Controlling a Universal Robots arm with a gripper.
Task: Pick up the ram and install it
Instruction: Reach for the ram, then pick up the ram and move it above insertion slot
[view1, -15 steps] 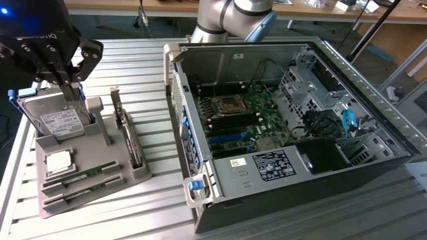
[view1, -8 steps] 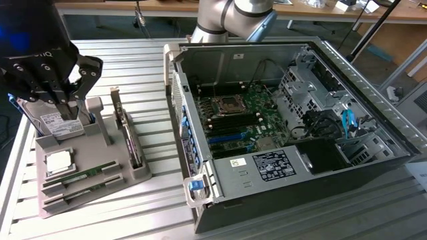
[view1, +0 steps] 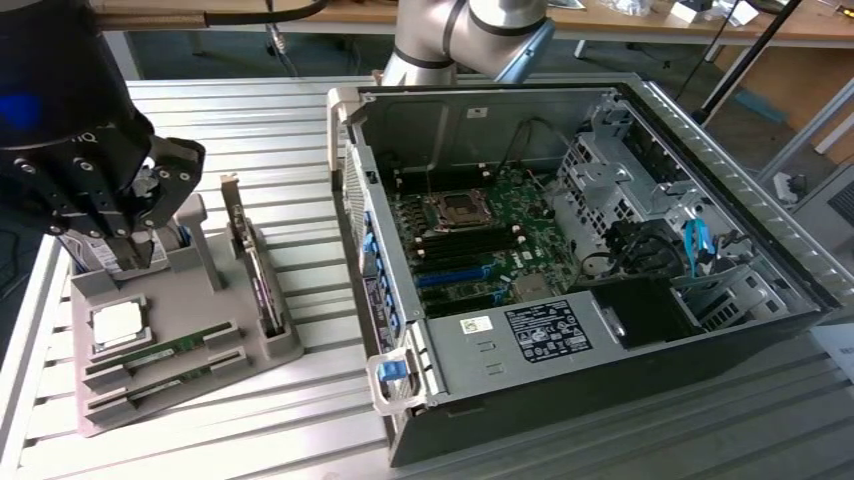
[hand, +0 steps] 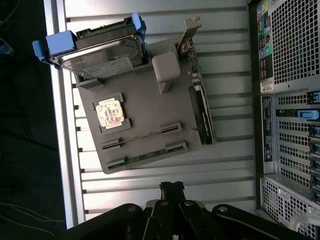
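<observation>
Gripper (view1: 130, 243) closed, empty, upper left, exterior view. Ram (view1: 163, 351) in grey tray (view1: 194, 305), lower left. Advice: centre over it, pinch faces squarely.

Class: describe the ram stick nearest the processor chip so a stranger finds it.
Find the grey holder beside the computer case. On it, the ram is the thin green stick next to the square silver chip; its twin lies one slot farther out.
</observation>
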